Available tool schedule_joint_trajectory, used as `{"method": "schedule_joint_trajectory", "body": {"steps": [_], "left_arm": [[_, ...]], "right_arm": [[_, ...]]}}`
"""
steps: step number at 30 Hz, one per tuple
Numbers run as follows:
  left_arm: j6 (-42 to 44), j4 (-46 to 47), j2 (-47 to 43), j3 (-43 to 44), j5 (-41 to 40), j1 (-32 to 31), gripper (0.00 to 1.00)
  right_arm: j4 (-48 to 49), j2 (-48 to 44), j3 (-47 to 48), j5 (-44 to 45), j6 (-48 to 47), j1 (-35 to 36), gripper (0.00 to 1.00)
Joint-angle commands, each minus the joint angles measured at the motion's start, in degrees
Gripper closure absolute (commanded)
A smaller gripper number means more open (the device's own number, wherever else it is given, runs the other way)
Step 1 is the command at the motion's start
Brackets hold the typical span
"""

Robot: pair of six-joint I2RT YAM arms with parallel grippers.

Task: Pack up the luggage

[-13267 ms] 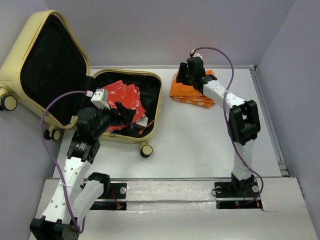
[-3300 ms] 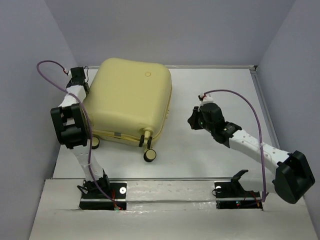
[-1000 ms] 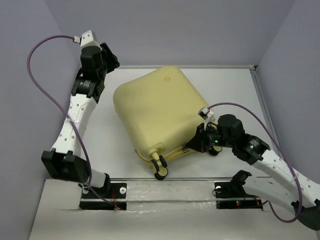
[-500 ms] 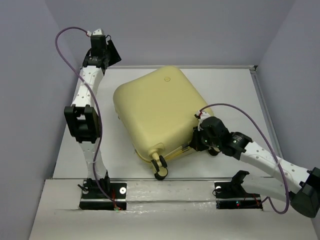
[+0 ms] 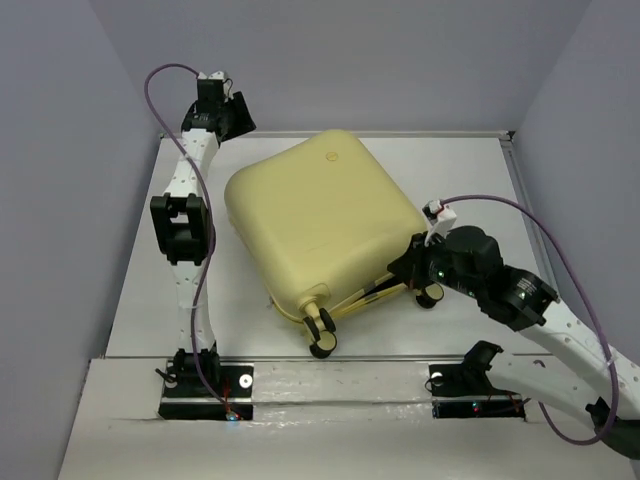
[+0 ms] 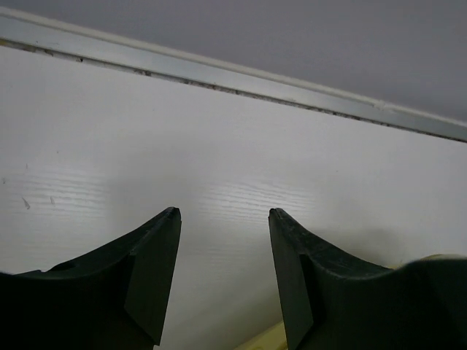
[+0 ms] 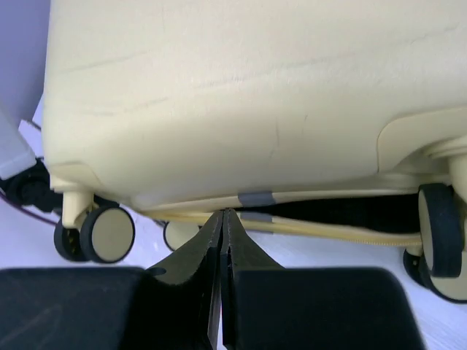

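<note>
White table (image 5: 470,180) carries one luggage (image 5: 320,215) between two pincers (image 5: 240,118) (image 5: 398,272).

Luggage (image 5: 315,215) lid down, contents hidden; in right wrist view its shell runs off the top and right edges, seam gap too dark to read; right gripper (image 7: 222,216) fingertips indistinct against the shell from above.

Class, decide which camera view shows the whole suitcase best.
The top view: the suitcase lies whole in frame. The right wrist view shows only its wheeled end, close up; the left wrist view only a yellow sliver at the bottom edge.
</note>
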Motion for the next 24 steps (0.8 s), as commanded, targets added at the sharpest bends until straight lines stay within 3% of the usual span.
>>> {"method": "schedule_joint_trajectory", "body": {"steps": [1, 4, 10, 14, 20, 24], "left_arm": [[2.6, 0.4, 0.6, 2.0, 3.1, 0.3, 0.37], [2.9, 0.5, 1.5, 0.9, 4.8, 0.2, 0.37], [3.6, 1.9, 1.7, -2.7, 6.3, -1.2, 0.37], [4.4, 2.7, 1.1, -5.3, 6.2, -2.4, 0.37], [4.2, 5.4, -2.7, -14.3, 6.4, -4.2, 0.38], [3.0, 9.9, -8.4, -25.6, 6.3, -4.2, 0.39]], "right_arm": [[-9.1, -1.9, -3.7, -7.7, 0.6, 0.0, 0.93], [-15.0, -1.9, -5.1, -3.2, 3.2, 0.0, 0.93], [-14.2, -0.8, -4.7, -3.2, 6.2, 0.0, 0.93], [-8.5, 2.0, -8.8, -4.6, 8.0, 0.0, 0.93], [-2.0, 7.3, -10.6, 13.9, 11.0, 0.0, 0.91], [5.2, 11.3, -9.8, 16.1, 8.2, -2.3, 0.91]]}}
